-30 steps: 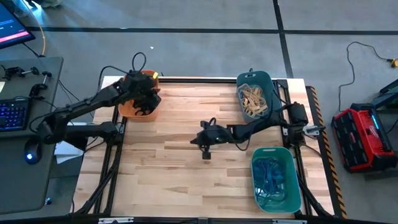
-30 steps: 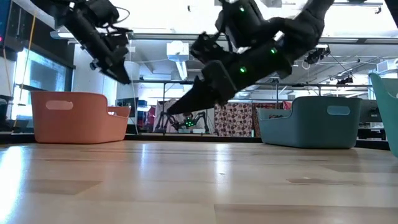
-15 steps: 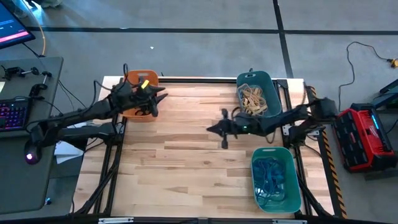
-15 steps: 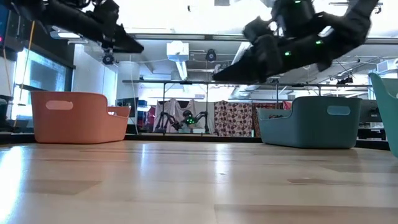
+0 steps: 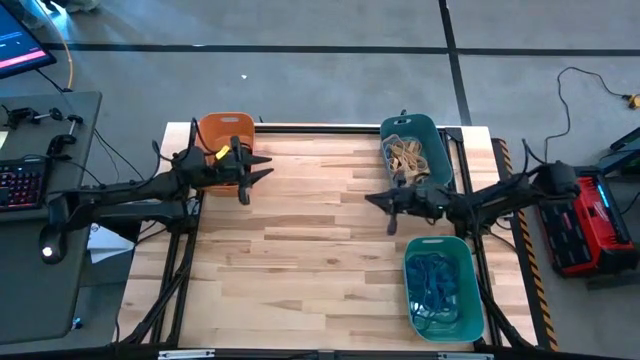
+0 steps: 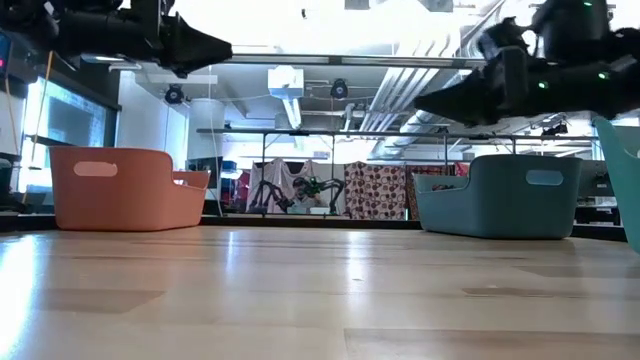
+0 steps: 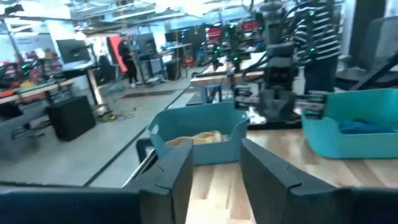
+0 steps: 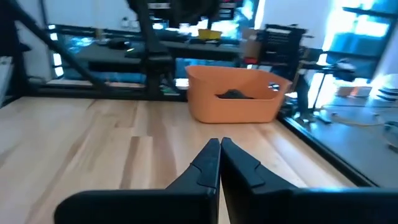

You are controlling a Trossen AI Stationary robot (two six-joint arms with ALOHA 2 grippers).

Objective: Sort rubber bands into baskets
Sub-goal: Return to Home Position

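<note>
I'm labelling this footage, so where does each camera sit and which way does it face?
High view: overhead, straight down; both arms show, left claw by the orange basket.
Low view: table height, level into the room; both arms overhead.
Left wrist view: on that arm, facing the dark teal basket past the open left claw.
Right wrist view: on that arm, facing the orange basket past the shut right claw.
Shared: high, low and right wrist show the orange basket.

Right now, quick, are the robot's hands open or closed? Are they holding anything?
Left gripper: open, holding nothing, by the orange basket.
Right gripper: shut, holding nothing, near the dark teal basket.
</note>
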